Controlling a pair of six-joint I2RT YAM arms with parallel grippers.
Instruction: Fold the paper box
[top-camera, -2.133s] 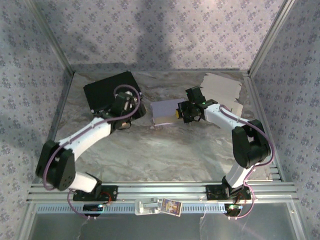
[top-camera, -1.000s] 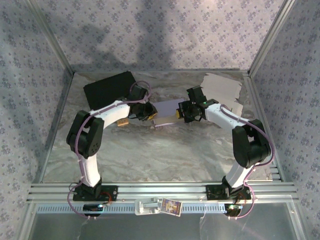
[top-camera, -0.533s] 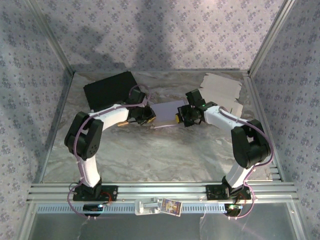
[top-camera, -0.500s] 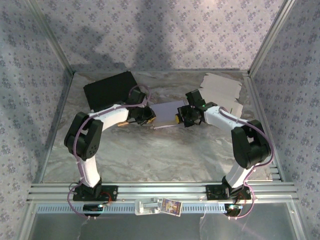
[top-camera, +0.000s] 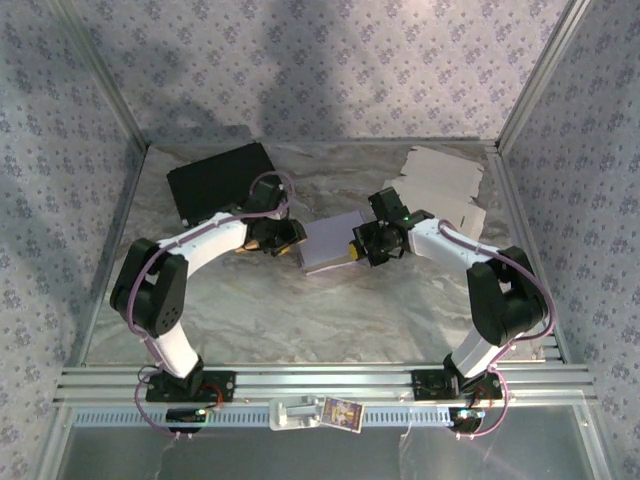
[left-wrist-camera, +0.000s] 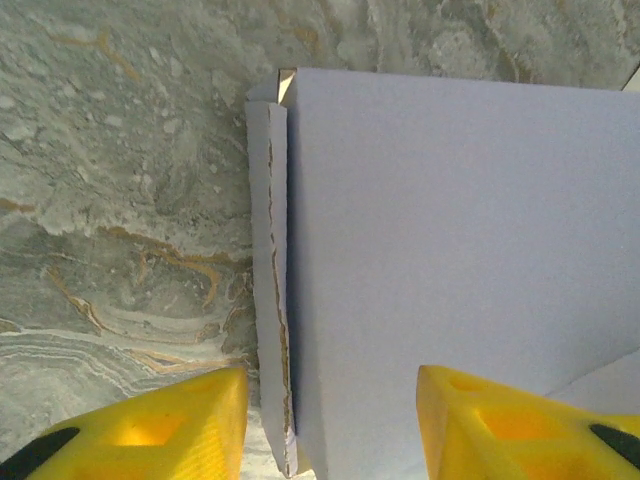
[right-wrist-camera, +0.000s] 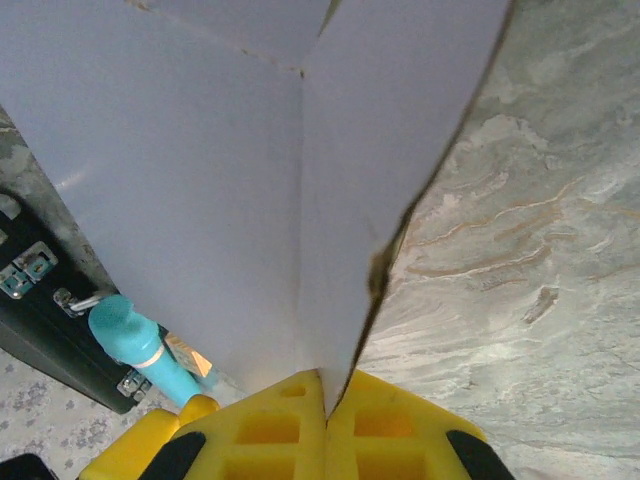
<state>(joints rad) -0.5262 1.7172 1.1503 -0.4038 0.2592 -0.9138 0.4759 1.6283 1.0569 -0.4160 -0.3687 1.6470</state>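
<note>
Probably a robotics lab cell — aluminium frame (top-camera: 320, 378), patterned screen walls (top-camera: 380, 70), marble-look tabletop (top-camera: 320, 310) boxed in.

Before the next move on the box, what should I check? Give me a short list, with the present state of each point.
1. Right fingers shut on a panel of the box: ok.
2. Left fingers open, with the box edge between them: ok.
3. Left fingers touching the box: cannot tell.
4. Side flap along that edge fully folded in: cannot tell.
5. Box apart from the black case and the flat cardboard: ok.
</note>
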